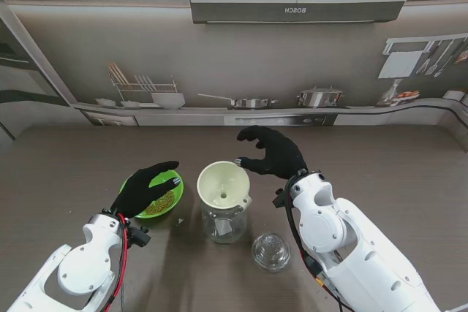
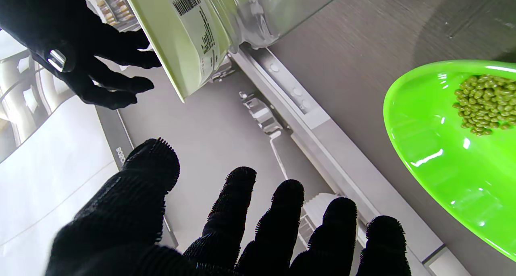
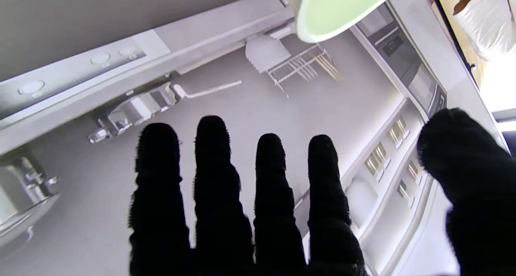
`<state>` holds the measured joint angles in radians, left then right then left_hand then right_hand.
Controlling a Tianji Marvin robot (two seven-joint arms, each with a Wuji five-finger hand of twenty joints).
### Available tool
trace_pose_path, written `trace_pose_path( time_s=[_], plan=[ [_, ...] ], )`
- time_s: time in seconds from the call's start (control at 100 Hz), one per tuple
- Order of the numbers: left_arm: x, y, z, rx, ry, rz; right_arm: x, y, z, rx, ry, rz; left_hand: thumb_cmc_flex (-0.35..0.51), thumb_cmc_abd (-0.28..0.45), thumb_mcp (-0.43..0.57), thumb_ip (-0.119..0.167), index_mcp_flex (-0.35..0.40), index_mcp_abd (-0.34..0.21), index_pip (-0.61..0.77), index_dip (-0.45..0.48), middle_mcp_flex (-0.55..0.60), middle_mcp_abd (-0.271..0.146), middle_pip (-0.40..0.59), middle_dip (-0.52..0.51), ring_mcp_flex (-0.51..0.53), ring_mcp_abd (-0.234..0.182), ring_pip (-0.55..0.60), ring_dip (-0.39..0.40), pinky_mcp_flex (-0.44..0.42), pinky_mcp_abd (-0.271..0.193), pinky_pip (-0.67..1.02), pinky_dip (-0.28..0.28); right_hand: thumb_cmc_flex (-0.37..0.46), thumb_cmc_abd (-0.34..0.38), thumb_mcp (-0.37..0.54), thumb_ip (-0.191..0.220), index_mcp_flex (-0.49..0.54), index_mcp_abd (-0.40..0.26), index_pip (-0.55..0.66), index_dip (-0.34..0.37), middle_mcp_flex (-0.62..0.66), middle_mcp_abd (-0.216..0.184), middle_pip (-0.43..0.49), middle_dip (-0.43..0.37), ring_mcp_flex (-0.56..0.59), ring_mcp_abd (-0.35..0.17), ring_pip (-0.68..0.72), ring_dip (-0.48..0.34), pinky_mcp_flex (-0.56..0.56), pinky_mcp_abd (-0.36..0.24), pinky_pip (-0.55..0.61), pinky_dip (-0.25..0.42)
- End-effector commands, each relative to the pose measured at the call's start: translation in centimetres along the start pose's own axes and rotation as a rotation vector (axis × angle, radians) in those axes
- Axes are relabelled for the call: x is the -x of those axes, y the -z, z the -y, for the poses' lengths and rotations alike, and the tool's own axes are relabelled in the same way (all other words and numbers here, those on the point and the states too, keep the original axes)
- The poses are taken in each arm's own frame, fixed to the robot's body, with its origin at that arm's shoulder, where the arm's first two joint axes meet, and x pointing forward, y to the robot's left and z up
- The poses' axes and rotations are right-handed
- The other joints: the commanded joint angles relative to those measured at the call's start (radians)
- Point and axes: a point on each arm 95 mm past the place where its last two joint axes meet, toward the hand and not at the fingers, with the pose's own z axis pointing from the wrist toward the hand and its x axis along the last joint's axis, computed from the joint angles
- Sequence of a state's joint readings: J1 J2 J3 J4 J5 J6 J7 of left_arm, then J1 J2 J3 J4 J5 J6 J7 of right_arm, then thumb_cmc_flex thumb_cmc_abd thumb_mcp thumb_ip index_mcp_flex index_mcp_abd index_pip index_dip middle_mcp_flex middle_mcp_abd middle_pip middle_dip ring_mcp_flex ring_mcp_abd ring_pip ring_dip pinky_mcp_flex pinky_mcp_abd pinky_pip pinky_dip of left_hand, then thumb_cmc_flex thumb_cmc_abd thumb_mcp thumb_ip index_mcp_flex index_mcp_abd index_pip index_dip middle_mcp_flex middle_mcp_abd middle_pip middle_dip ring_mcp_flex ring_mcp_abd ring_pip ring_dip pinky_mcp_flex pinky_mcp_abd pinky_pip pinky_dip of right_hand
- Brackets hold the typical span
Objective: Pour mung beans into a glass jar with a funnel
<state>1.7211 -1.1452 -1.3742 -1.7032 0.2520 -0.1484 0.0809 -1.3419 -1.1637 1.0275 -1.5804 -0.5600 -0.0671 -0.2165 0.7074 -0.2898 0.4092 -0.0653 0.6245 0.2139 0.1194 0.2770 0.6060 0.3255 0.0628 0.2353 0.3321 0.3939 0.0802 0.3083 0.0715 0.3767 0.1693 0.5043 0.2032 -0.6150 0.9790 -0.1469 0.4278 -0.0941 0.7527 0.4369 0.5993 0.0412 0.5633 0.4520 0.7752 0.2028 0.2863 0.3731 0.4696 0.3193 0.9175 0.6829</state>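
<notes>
Your left hand (image 1: 146, 188) hangs over the green bowl (image 1: 170, 206) at lower left of centre in the stand view, fingers spread loosely and holding nothing; in the left wrist view the fingers (image 2: 238, 211) fan apart with open air between them, and the bowl (image 2: 443, 159) sits off to one side with its heap of mung beans (image 2: 485, 102) resting against the wall. Your right hand (image 1: 274, 153) sits just above centre of the stand frame, fingers curled but parted, its thumb and forefinger close to the far rim of the cream funnel (image 1: 223, 184); from this angle you cannot tell for sure whether a fingertip touches that rim, and nothing looks gripped. The right wrist view shows four fingers (image 3: 213, 175) straight and side by side with the thumb held well away, and only the funnel's edge (image 3: 338, 10) at the frame's upper border. The funnel stands seated in the mouth of the glass jar (image 1: 223, 224), in the middle of the table (image 1: 395, 173) between the two hands. Down and to the right of the jar, a glass lid (image 1: 271, 250) lies flat, just beside your right forearm.
</notes>
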Motion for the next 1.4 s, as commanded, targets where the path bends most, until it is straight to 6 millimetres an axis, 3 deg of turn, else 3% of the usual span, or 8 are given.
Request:
trace_pose_path(
  time_s=[0.0,0.19,0.53,0.88,1.11,1.39],
  plan=[
    [-0.1,-0.1,-0.4,0.023,0.008,0.003,-0.3,0.9,0.7,-0.005,-0.026,-0.016,-0.004,0.033,-0.016,0.037,-0.005,-0.014,-0.010,-0.004,0.001,0.000,-0.004,0.002,-0.006,-0.002,-0.011,-0.003,-0.010,-0.015,-0.014,0.009,-0.024,0.007,-0.025,0.031,0.013,-0.028,-0.019,0.015,0.012,-0.032,-0.019,-0.011,0.034,-0.027,0.003,-0.010,0.013,-0.020,0.013,-0.016],
    [-0.1,-0.3,-0.7,0.033,0.010,0.007,-0.5,2.3,1.1,0.059,-0.096,-0.067,-0.004,0.033,-0.015,0.037,-0.005,-0.014,-0.009,-0.004,0.000,0.000,-0.004,0.002,-0.007,-0.003,-0.011,-0.003,-0.010,-0.016,-0.014,0.009,-0.018,0.003,-0.017,0.033,0.033,-0.037,-0.021,0.016,0.053,-0.043,-0.027,-0.013,0.057,-0.033,0.005,-0.008,0.024,-0.010,0.013,-0.024],
    [0.0,-0.6,-1.2,0.057,0.011,0.017,0.0,4.5,2.4,0.038,-0.111,-0.098,-0.002,0.035,-0.014,0.037,-0.004,-0.014,-0.009,-0.004,0.000,0.002,-0.004,0.002,-0.008,-0.002,-0.012,-0.003,-0.010,-0.016,-0.013,0.009,-0.022,0.066,-0.059,0.046,0.041,-0.030,-0.041,0.017,0.099,-0.050,-0.066,-0.021,0.088,-0.039,0.002,-0.001,0.040,-0.009,0.012,-0.032],
    [0.0,-1.5,-1.8,0.072,0.008,0.030,0.2,6.1,2.5,0.049,-0.118,-0.102,0.005,0.038,-0.008,0.038,-0.001,-0.010,-0.008,-0.003,0.000,0.000,-0.003,0.002,-0.006,-0.002,-0.010,-0.001,-0.008,-0.017,-0.012,0.011,-0.026,0.099,-0.079,0.059,0.061,-0.030,-0.057,0.018,0.141,-0.052,-0.089,-0.026,0.104,-0.041,0.000,0.004,0.048,-0.006,0.012,-0.036],
    [0.3,-2.1,0.4,0.062,-0.077,0.059,-0.2,6.3,2.1,0.072,-0.128,-0.098,0.016,0.040,0.009,0.039,0.003,-0.011,-0.007,-0.003,0.003,-0.005,-0.003,0.002,0.001,-0.002,-0.008,0.000,0.001,-0.014,-0.009,0.011,-0.024,0.104,-0.083,0.062,0.071,-0.027,-0.062,0.020,0.151,-0.043,-0.096,-0.024,0.104,-0.038,-0.001,0.007,0.044,-0.004,0.011,-0.037],
    [1.9,-4.2,3.9,0.063,-0.189,0.134,-0.7,6.5,2.0,0.053,-0.122,-0.090,0.065,0.004,0.059,0.039,0.001,-0.024,-0.006,-0.002,-0.010,-0.020,-0.004,0.004,-0.005,-0.021,-0.005,0.003,0.009,-0.039,-0.004,0.013,-0.037,0.124,-0.105,0.065,0.047,-0.012,-0.081,0.020,0.112,-0.034,-0.114,-0.024,0.083,-0.027,-0.011,0.006,0.035,-0.001,0.007,-0.036]
  ],
)
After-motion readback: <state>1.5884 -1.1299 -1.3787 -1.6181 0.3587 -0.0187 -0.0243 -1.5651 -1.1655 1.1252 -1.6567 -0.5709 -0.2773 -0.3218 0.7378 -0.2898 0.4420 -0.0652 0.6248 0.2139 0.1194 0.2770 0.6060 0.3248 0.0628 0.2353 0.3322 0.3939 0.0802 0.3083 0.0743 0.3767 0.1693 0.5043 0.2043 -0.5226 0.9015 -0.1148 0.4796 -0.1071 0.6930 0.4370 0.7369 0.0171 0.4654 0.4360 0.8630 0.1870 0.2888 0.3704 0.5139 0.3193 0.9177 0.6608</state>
